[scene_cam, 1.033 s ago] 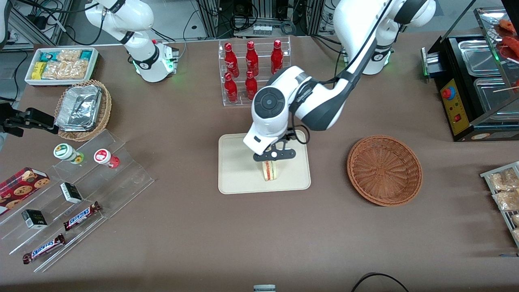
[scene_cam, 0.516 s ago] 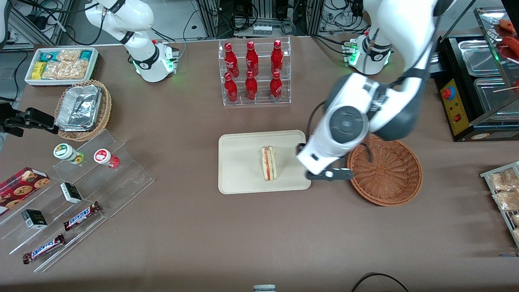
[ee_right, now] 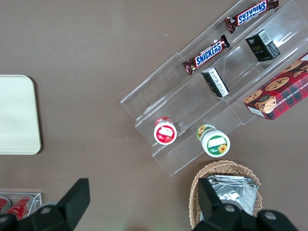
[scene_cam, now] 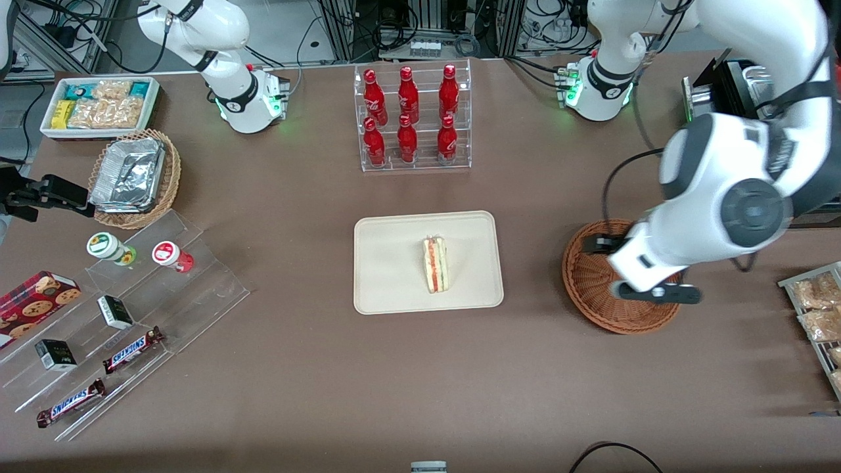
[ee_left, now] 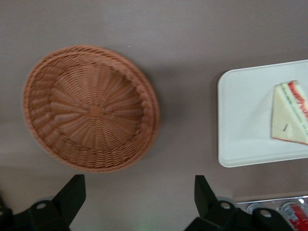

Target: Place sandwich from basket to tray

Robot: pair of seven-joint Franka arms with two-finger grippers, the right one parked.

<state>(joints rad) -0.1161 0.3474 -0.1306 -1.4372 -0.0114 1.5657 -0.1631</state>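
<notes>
tray (scene_cam: 394, 276): cream-beige, flat, low raised rim, rounded corners; mid-table, nearer the front camera than the bottle rack (scene_cam: 412, 118). bare brown table (scene_cam: 420, 374) rings all four of its edges, widest on the side facing the camera. a strip of bare table separates its working-arm edge from the basket (scene_cam: 594, 295).

basket: round, shallow, reddish-brown wicker, holding nothing; toward the working arm's end of the table, well apart from the tray. part of its rim is covered by the arm in the front view.

sandwich (scene_cam: 435, 265): triangular wedge, pale bread, red, orange and green layers on the cut edge. stands on its edge on the tray, in the half toward the working arm, clear of the rim on every side. also seen from the left wrist (ee_left: 290, 112), on the tray (ee_left: 240, 115), apart from the basket (ee_left: 91, 108).

gripper (scene_cam: 654, 293): above the basket's far side, raised off the table, fingers spread wide with nothing between them; fingertips (ee_left: 72, 192) frame the basket in the wrist view.

change: a second ago the gripper stood over the sandwich on the tray; half a second ago it was between tray and basket; now it is above the basket. the sandwich has kept its place since the gripper left it.
</notes>
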